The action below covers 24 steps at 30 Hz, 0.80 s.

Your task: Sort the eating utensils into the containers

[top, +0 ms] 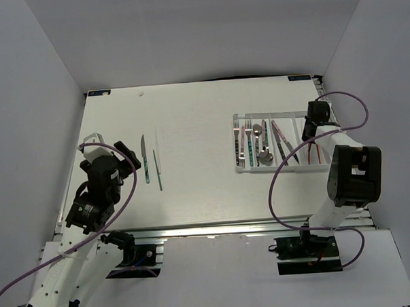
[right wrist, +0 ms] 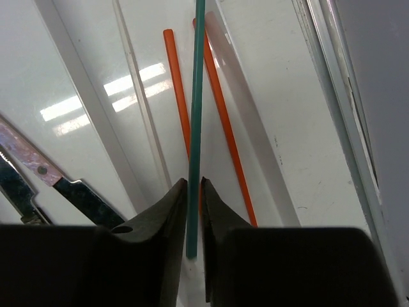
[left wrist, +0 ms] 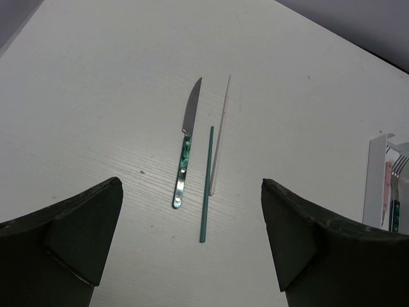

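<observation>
While pinching the green chopstick [right wrist: 197, 115] with right gripper [right wrist: 194, 185] nearly shut: probably light, stiff, slick, so better grabbed mid-length. Nothing in wide-open left gripper [left wrist: 192, 185].

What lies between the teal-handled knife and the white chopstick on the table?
A green chopstick, lying alongside the knife handle and the white chopstick; clearest in the left wrist view.

Top: you look down on the whole desk [top: 193, 188]; left wrist shares its knife [left wrist: 186, 146], right wrist, close, its tray [top: 235, 152].
</observation>
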Each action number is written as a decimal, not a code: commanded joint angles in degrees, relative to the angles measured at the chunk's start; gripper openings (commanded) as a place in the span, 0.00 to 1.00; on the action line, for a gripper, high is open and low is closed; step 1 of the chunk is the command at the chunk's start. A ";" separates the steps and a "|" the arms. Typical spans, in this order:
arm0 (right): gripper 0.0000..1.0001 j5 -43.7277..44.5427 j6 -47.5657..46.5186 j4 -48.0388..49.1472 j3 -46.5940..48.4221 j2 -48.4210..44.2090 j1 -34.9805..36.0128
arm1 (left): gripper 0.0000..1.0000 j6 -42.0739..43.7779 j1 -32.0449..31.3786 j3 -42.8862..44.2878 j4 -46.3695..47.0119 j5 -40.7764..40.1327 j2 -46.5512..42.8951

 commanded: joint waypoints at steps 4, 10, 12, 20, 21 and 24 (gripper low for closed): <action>0.39 -0.64 1.41 -0.29 0.59 -3.68 -0.01 | 0.98 0.40 -0.26 -0.17 0.26 -0.04 -0.37; 0.89 -1.52 3.60 -1.87 1.56 -6.39 0.51 | 0.98 0.40 -0.26 -0.25 0.26 -0.04 -0.02; 0.89 -1.52 5.00 -2.13 1.56 -9.89 1.39 | 0.98 0.40 -0.26 -0.34 0.35 0.04 0.24; 0.89 12.62 10.17 1.19 -2.30 -25.72 31.43 | 0.98 0.31 -0.26 -0.17 0.52 0.39 3.57; 0.89 6.10 18.99 2.95 -6.40 -28.61 32.24 | 0.98 0.40 -0.26 -0.43 0.79 1.18 4.36; 0.89 -7.62 24.18 16.54 -14.76 -33.36 31.89 | 0.98 0.92 -0.26 -0.34 1.40 2.94 8.93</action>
